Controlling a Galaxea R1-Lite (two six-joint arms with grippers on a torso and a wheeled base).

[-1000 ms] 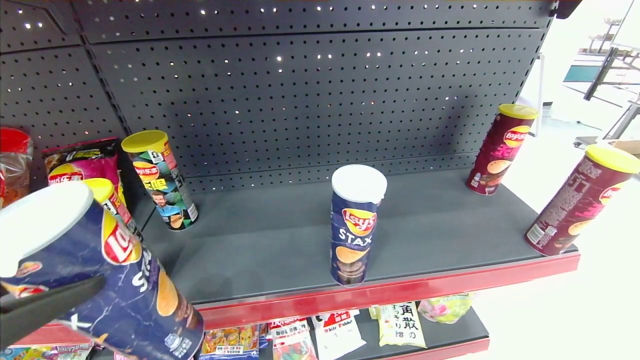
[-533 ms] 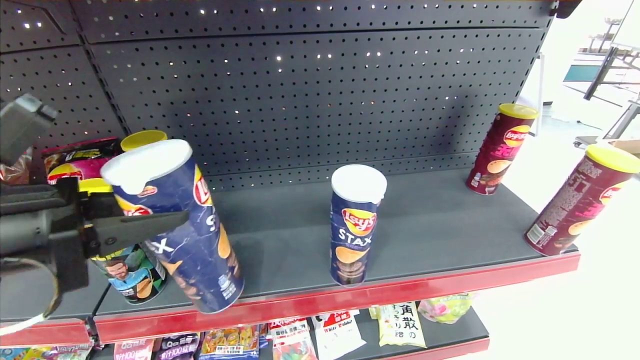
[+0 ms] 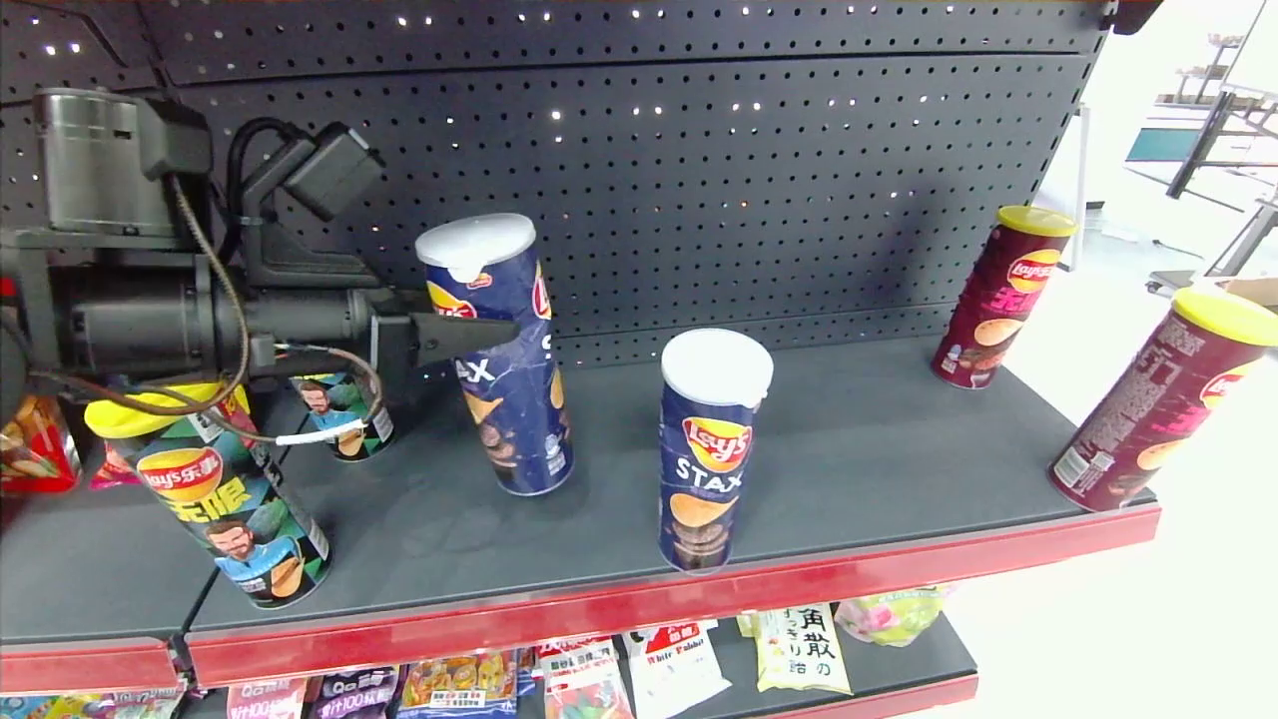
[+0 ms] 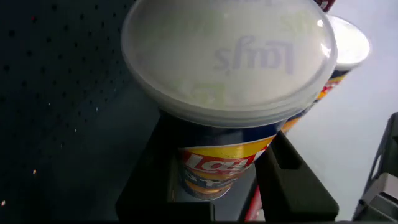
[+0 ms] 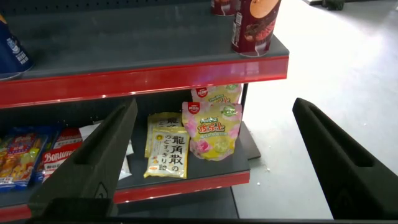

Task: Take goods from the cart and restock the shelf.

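My left gripper [image 3: 491, 332] is shut on a blue chip can with a white lid [image 3: 504, 399], gripping it below the lid. The can leans slightly over the grey shelf board [image 3: 849, 449], in front of the pegboard. Whether its base touches the board I cannot tell. In the left wrist view the white lid [image 4: 230, 56] sits above my gripper [image 4: 221, 183], with black fingers [image 4: 146, 183] on both sides of the can. A second blue can [image 3: 711, 454] stands to the right near the red front edge. My right gripper [image 5: 217, 162] hangs open, holding nothing, before the lower shelves.
Two maroon cans with yellow lids [image 3: 998, 300] [image 3: 1158, 399] stand at the shelf's right end. Two multicoloured yellow-lidded cans [image 3: 220, 499] [image 3: 344, 414] stand on the left. Snack packets [image 5: 211, 130] lie on the lower shelf. Bare board lies between the blue and maroon cans.
My left arm has carried the blue can from the left rightwards and deeper over the shelf. The can has turned from strongly tilted to nearly upright.
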